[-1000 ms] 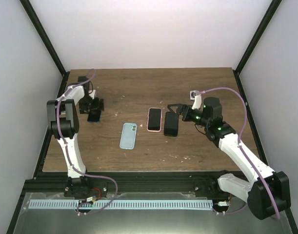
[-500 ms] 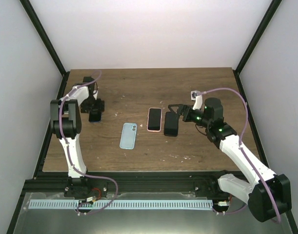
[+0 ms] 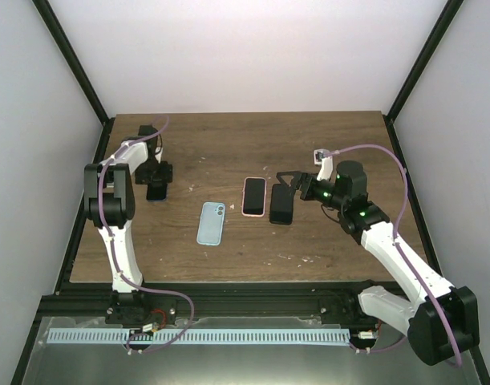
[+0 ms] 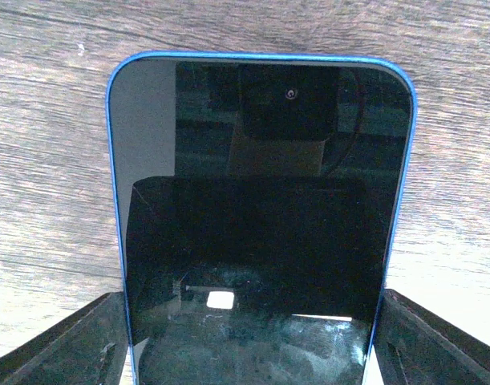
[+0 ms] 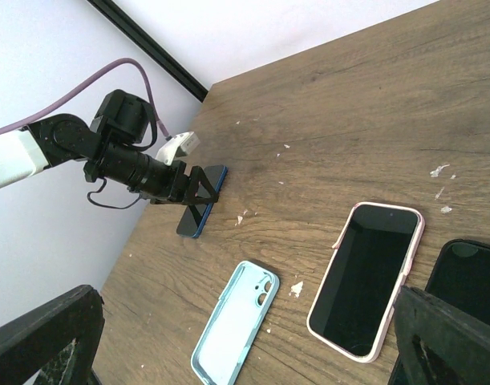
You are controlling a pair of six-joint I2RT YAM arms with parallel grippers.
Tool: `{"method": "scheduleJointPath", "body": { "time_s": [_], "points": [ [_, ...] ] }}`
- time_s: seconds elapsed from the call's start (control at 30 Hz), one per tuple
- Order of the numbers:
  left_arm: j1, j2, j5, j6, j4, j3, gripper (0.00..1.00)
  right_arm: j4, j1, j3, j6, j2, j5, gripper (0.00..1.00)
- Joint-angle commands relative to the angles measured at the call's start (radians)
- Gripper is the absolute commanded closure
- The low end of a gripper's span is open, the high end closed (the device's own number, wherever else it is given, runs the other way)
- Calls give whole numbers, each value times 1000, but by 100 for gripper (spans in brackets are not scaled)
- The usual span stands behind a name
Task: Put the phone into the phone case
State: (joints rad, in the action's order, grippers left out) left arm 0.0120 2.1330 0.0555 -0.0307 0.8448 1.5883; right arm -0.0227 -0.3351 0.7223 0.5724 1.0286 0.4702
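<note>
The left tool (image 3: 156,183) straddles the blue phone (image 4: 257,216), fingers (image 4: 56,349) just beside its edges; whether it grips cannot be told. The right tool (image 3: 286,181) stands wide, with the light-blue phone case (image 3: 212,223) between both tools.

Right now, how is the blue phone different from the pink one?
The blue phone has a blue rim; the pink phone a pink one. The blue phone sits between the left claw's fingers; no claw is at the pink phone. The blue phone lies alone; the pink phone lies beside a black phone. Both lie screen up, screens dark.
</note>
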Motion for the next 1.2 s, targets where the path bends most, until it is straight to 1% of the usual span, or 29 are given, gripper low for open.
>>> {"method": "scheduleJointPath", "body": {
  "time_s": [0.0, 0.2, 0.33, 0.4, 0.53, 0.73, 1.07, 1.17],
  "points": [
    [-7, 49, 1, -13, 11, 6, 15, -6, 9, 17, -4, -16, -1, 0],
    [-4, 63, -13, -44, 28, 11, 18, -14, 8, 12, 0, -33, -8, 0],
    [-4, 57, -24, -56, 29, 7, 24, -15, 8, 3, 1, -36, -9, 0],
    [-5, 48, -20, -67, 36, 5, 26, -15, 9, 2, 1, -35, -7, 0],
    [-16, 4, -15, -81, 52, -4, 30, -16, 10, -1, 3, -37, -6, 0],
    [-53, -65, -33, -112, 86, -32, 32, -8, 9, -12, 10, -45, -4, 0],
    [-128, -227, -206, -170, 69, -157, 36, -7, 10, -43, 44, -71, -16, 0],
    [-176, -297, -255, -190, 50, -208, 38, -6, 10, -46, 54, -73, -11, 0]
  ]
}}
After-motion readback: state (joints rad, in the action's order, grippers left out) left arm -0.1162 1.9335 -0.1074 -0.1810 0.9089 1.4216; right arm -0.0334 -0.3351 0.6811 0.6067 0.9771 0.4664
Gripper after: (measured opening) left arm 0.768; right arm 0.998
